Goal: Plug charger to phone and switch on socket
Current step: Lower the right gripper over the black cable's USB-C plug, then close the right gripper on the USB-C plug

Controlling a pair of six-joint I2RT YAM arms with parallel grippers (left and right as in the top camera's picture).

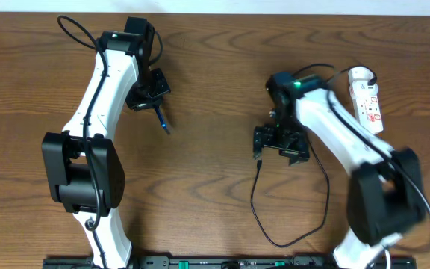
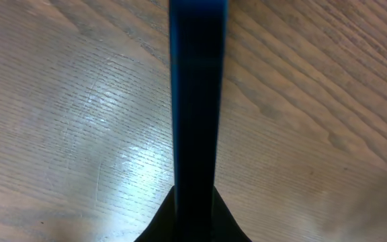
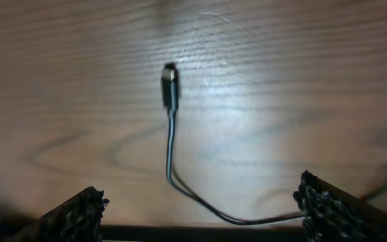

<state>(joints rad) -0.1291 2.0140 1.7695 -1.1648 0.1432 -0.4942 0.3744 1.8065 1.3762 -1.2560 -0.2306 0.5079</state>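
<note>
Wooden tabletop (image 1: 215, 67) carries the charger (image 3: 170, 86) plug, lying loose under the released right tool (image 1: 278, 143); left tool (image 1: 154, 103) clenches the phone (image 2: 197, 101) edge-on.

The overhead camera looks straight down on the wooden table (image 1: 215, 67) from well above, taking in the left arm (image 1: 99, 97) and the right arm (image 1: 334, 127), their bases at the picture's lower edge. The left wrist camera sits very near the phone (image 2: 197, 101), which stands edge-on and splits its view – from above the same phone (image 1: 161, 121) is a thin dark sliver. The right wrist camera faces the tabletop from close by, its own fingers (image 3: 72, 215) in the lower corners – it shares the charger (image 3: 170, 87) with the overhead view, where the charger (image 1: 260, 158) lies beneath the right arm.
</note>
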